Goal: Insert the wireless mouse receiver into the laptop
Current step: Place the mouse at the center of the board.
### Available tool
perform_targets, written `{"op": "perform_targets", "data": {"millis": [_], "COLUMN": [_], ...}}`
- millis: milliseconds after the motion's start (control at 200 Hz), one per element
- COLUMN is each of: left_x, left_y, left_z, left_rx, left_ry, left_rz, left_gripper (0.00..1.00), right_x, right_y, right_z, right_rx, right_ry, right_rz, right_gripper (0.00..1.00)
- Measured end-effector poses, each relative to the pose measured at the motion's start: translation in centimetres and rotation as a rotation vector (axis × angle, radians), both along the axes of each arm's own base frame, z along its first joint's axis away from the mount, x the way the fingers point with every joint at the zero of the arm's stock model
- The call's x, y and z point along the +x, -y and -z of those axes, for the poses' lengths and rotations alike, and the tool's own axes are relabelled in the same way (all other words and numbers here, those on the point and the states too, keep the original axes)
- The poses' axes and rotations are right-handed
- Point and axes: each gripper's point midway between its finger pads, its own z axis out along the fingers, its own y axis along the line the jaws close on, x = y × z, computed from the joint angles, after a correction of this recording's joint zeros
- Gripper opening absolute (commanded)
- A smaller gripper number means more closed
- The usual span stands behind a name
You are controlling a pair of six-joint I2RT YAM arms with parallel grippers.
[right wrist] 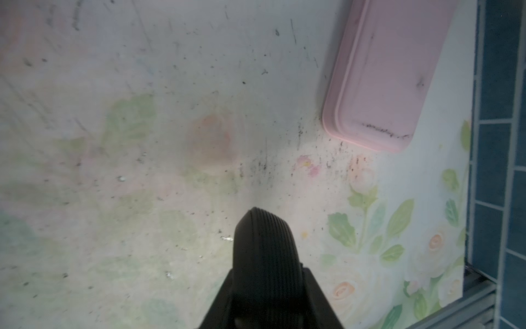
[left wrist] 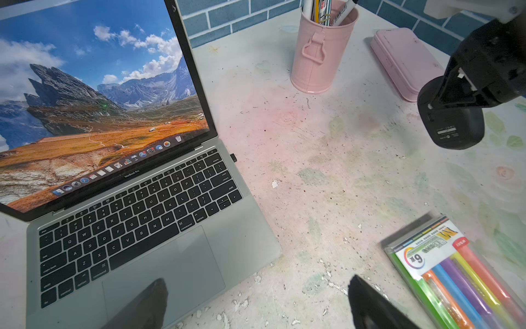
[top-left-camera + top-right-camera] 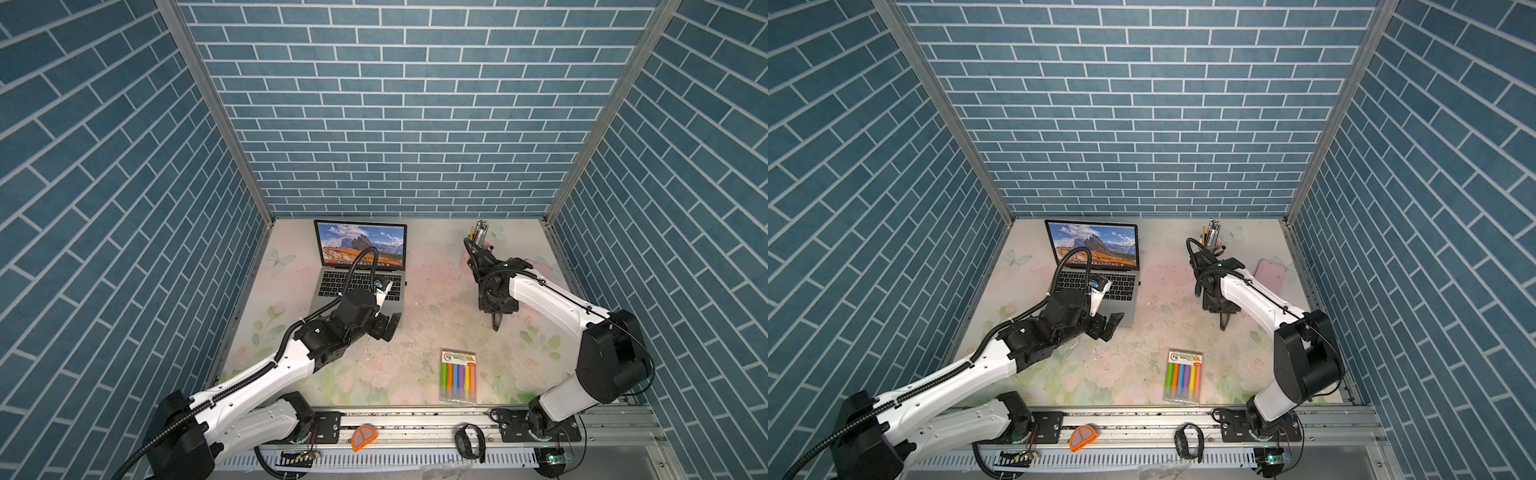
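**Receiver seated in the laptop's side port; left hand open, right hand holding the mouse**

Left to right across the table (image 3: 419,332). The laptop (image 2: 242,242) stands open toward the back-left corner with its screen lit. Its right flank faces bare tabletop, which leaves the port reachable from the side. The left gripper (image 3: 384,324) hovers over the laptop's front-right corner, its fingers (image 2: 148,302) spread wide with nothing between them; this reads as a release posture, not a grasp. The wireless mouse receiver (image 2: 232,157) projects as a short dark stub from the laptop's right edge, near the hinge. It appears plugged in, so the task looks essentially done, though how deep it sits cannot be told. A highlighter pack (image 3: 458,376) lies near the front edge, clear of the work. The right gripper (image 1: 266,287), right of centre, pinches the black mouse (image 2: 455,128) by its top and base, apparently raised off the table. This hold exposes the mouse's base and keeps it out of the left arm's way. A pink pen cup (image 2: 321,57) and a pink case (image 2: 404,59) occupy the back-right corner.
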Motion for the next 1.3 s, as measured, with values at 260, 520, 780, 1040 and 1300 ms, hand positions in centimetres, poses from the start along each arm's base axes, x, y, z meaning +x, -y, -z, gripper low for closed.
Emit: {"op": "perform_targets", "data": {"millis": [260,520,780,1040,1300], "left_x": [-1.1,-1.5,-1.4,-1.4,-1.5], "left_y": [-1.6,-3.0,-3.1,-3.3,-3.7], "left_z": [0.8,0.0,0.8,1.0,1.1], "left_rx": [0.043,0.048,0.08,0.096,0.106], "left_ry": [-0.01,0.027,0.012,0.009,0.008], "left_rz": [-0.008,-0.037,-0.038,-0.043,-0.05], "left_gripper": [0.99,0.99,0.99,0.99,0.99], "right_x": [1.6,3.0,2.8,2.8,2.9], "right_y": [1.8,1.5,1.2,-0.3,-2.0], "right_z": [2.7,3.5,5.0,5.7,4.6], "right_rx": [-0.143,-0.172,-0.173,-0.103,-0.023], "right_ry": [-0.093,-0.119,-0.167,-0.169,-0.13], "right_rz": [0.002,-0.009,-0.018,-0.027,-0.043], "right_gripper": [0.29,0.36,0.45,0.55,0.56]}}
